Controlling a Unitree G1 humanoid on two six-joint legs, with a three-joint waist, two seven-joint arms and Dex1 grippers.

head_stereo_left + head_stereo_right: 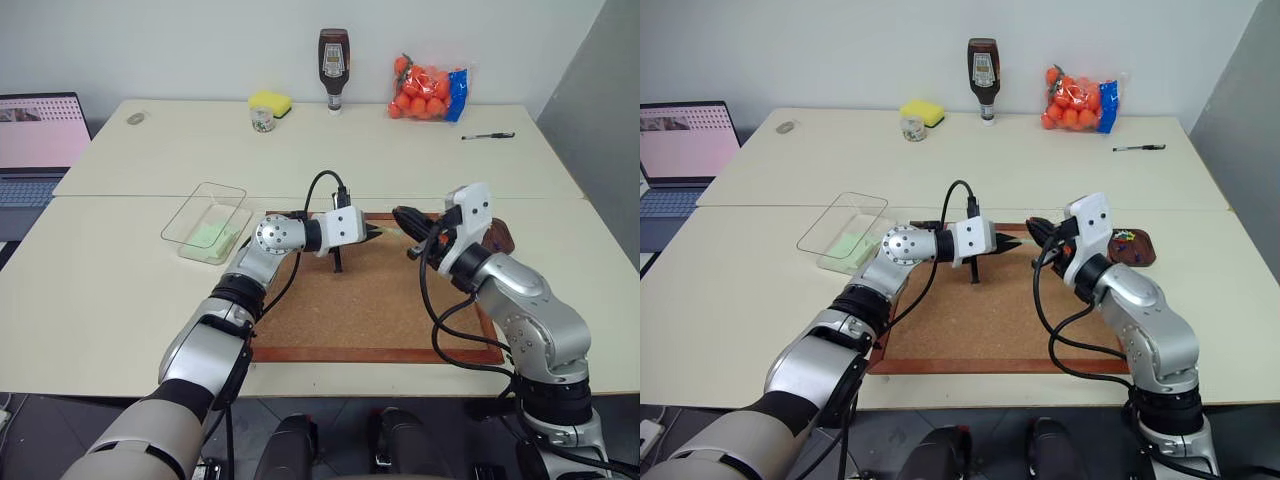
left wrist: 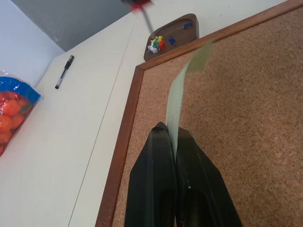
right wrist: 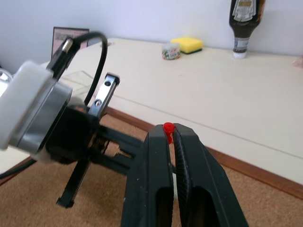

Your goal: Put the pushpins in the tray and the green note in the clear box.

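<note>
My left gripper (image 2: 169, 130) is shut on the green note (image 2: 182, 90), a thin pale slip that stands up from its fingertips over the corkboard (image 1: 370, 300). Right beside it, my right gripper (image 3: 169, 131) is shut on a red pushpin (image 3: 167, 127), held just above the board's far edge. The two grippers nearly meet tip to tip. The brown tray (image 2: 189, 35) sits off the board's far right corner and holds several coloured pushpins (image 2: 156, 44). The clear box (image 1: 205, 205) stands to the left of the board.
Another pale green slip (image 1: 210, 236) lies in the clear box. At the back of the table are a yellow sponge (image 1: 270, 102), a small jar (image 1: 262, 120), a sauce bottle (image 1: 334, 65), a bag of orange fruit (image 1: 428, 90) and a pen (image 1: 488, 135). A laptop (image 1: 40, 140) sits far left.
</note>
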